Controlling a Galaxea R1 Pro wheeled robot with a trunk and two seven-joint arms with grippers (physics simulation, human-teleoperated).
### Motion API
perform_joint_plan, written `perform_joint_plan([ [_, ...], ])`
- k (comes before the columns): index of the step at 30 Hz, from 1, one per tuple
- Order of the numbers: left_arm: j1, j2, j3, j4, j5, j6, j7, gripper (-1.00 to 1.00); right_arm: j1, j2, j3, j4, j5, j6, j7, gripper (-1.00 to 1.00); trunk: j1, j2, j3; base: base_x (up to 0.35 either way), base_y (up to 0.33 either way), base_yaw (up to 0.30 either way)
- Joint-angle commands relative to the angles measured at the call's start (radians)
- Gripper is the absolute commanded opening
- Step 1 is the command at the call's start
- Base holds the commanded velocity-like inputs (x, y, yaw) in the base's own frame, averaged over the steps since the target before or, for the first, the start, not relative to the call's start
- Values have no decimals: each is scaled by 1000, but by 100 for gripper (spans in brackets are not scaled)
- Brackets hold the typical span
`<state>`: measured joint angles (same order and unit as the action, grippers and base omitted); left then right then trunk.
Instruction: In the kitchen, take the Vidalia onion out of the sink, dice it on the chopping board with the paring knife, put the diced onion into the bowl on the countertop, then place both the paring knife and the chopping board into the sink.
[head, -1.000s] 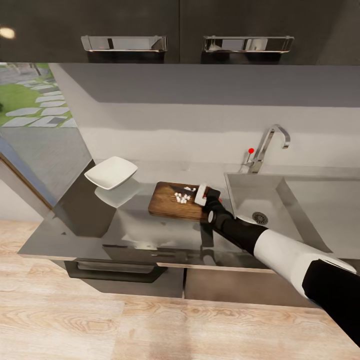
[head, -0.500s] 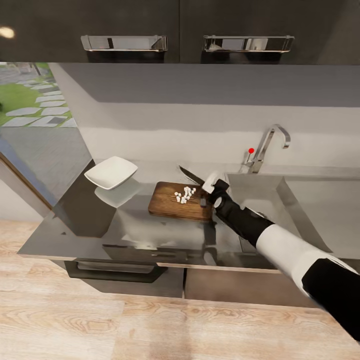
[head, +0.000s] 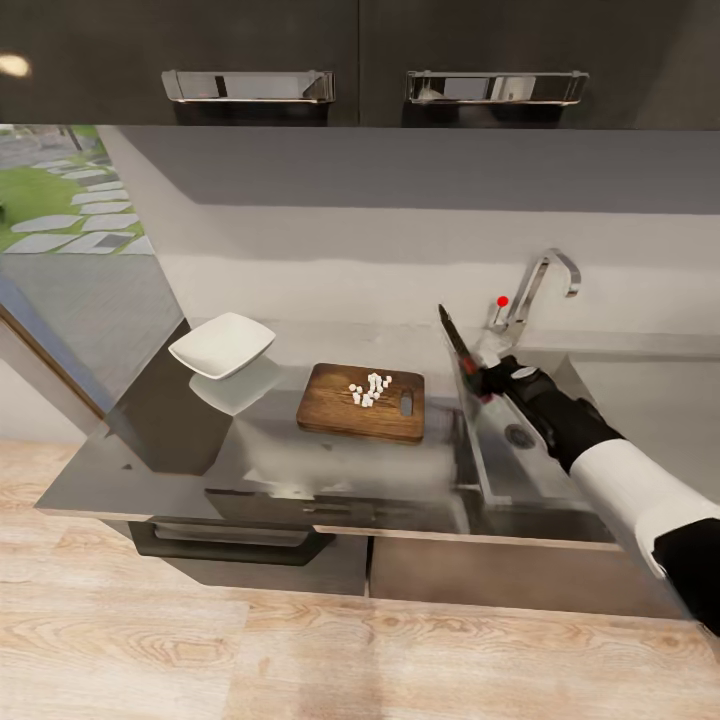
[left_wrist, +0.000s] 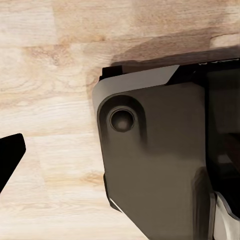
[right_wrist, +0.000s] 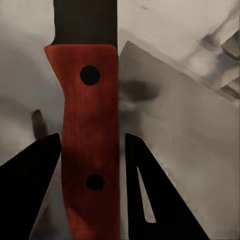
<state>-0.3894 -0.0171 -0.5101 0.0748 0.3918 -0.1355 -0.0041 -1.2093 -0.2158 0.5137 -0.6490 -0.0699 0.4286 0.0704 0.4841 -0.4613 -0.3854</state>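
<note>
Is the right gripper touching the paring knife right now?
Touching. In the right wrist view the right gripper has its jaws closed against both sides of the paring knife handle.

grey wall (head: 400, 230); 2 glossy black upper cabinets (head: 360, 50); pale wood floor (head: 300, 650)

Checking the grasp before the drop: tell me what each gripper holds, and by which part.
The right gripper holds the small paring knife by its red handle, dark blade pointing up over the grey metal sink. The left gripper holds nothing.
</note>
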Motion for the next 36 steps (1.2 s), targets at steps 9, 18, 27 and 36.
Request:
perform_joint_plan([
  [9,-2,-3,-8,5,6,-7,-1,100,-1,-60,-3,173,-205,3,17,-100,0,-2,-2,0,0,0],
  [18,-2,-3,-8,5,6,-7,-1,100,-1,-65,-2,209,-233,9,21,-100,0,-2,-2,0,0,0],
  [27,-2,-3,-8,5,6,-6,-1,100,-1,-70,-3,301,-286,3,40,-100,0,-2,-2,0,0,0],
  [36,-2,-3,-8,5,5,-6,0,100,-1,-80,-3,325,-286,1,46,-100,0,-2,-2,0,0,0],
])
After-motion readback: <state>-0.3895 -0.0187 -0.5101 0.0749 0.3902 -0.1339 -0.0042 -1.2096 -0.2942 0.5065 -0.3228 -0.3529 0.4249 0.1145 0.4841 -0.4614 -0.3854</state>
